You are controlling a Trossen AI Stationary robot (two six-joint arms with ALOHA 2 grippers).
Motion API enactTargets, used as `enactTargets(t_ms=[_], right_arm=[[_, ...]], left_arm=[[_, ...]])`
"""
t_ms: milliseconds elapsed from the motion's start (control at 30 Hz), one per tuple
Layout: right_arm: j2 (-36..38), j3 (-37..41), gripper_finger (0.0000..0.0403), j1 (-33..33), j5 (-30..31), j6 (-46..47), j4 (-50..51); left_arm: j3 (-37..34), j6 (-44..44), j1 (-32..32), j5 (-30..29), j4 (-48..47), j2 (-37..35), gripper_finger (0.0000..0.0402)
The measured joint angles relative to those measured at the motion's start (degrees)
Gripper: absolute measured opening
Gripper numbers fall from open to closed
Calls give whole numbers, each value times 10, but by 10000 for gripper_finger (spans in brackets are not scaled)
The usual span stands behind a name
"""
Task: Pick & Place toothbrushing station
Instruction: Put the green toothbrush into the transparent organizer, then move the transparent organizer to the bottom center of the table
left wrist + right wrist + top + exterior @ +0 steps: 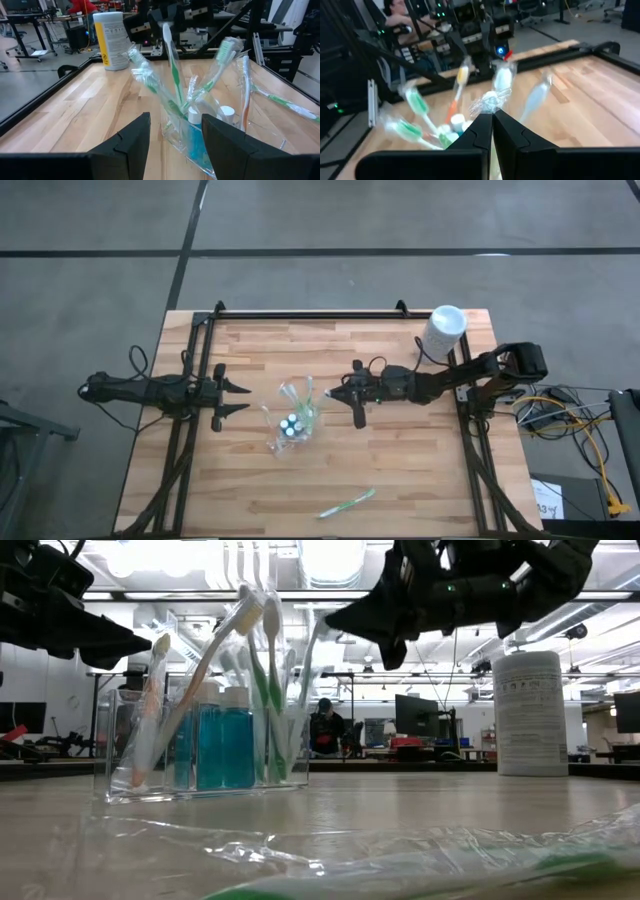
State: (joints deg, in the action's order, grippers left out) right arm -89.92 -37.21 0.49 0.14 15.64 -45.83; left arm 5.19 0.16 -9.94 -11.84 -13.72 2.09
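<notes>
A clear plastic holder [292,425] [200,755] stands by its base on the wooden table's middle. Several wrapped toothbrushes [172,70] stick up out of it, slanting, beside small blue bottles [225,745] with white caps. My left gripper [243,398] [176,120] hovers open just left of the holder, pointing at it. My right gripper [333,393] [492,117] is shut, nearly level, just right of the brush heads [502,80], with the wrap of a brush between its fingertips. Another wrapped toothbrush [347,502] lies flat near the table's front edge. My right gripper has its shut fingertips on the crinkled wrap [490,102] of a brush standing in the holder. My left gripper touches nothing.
A white canister [443,332] [530,712] stands at the far right corner. Black frame rails [300,313] run along the far and side edges. Bare wood lies at the front left and far middle. A person sits in the room behind [322,730].
</notes>
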Motion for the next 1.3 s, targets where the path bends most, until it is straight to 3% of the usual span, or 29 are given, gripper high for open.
enactTargets(t_ms=[167, 600, 1000, 1300], right_arm=[[-15, -7, 14, 0, -6, 18, 3], [-69, -55, 73, 1, -37, 43, 7], [-50, -56, 116, 3, -38, 38, 22], [-1, -55, 121, 4, -16, -25, 69]], left_arm=[[0, 0, 0, 0, 0, 0, 181], [0, 0, 0, 0, 0, 0, 181], [0, 0, 0, 2, 0, 0, 181], [0, 0, 0, 2, 0, 0, 181]])
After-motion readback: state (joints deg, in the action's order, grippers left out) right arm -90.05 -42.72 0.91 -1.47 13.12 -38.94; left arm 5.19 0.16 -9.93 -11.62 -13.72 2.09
